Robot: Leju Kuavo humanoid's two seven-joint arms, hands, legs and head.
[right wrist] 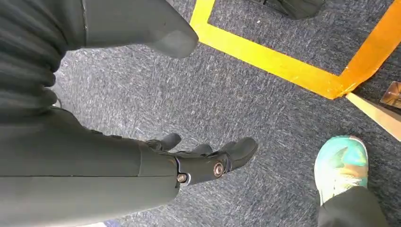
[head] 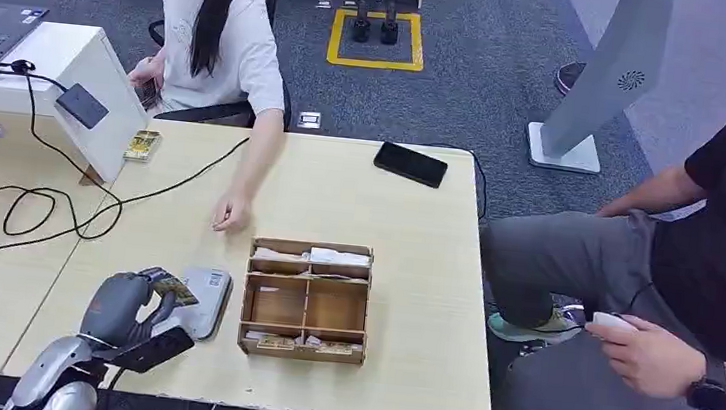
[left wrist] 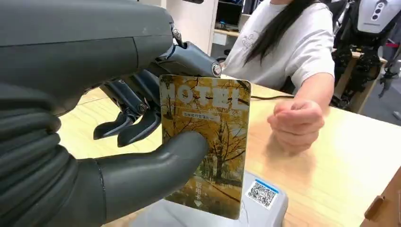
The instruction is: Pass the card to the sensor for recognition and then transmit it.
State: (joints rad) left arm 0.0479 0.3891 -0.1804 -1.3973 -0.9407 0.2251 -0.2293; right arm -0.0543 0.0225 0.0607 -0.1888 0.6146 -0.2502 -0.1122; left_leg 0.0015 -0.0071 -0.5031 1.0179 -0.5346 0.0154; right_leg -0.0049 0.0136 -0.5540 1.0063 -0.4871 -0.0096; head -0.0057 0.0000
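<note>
— What is carried by the light wooden table (head: 417, 230)?

— A divided wooden tray (head: 307, 301), a grey sensor (head: 201, 300) near the front edge, a black phone (head: 410, 163) at the far edge, a black cable (head: 58, 201) and a card (head: 142, 145) are seen lying on it.

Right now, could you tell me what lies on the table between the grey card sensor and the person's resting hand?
Only bare tabletop lies between the sensor and the person's hand, as the head view shows.
</note>
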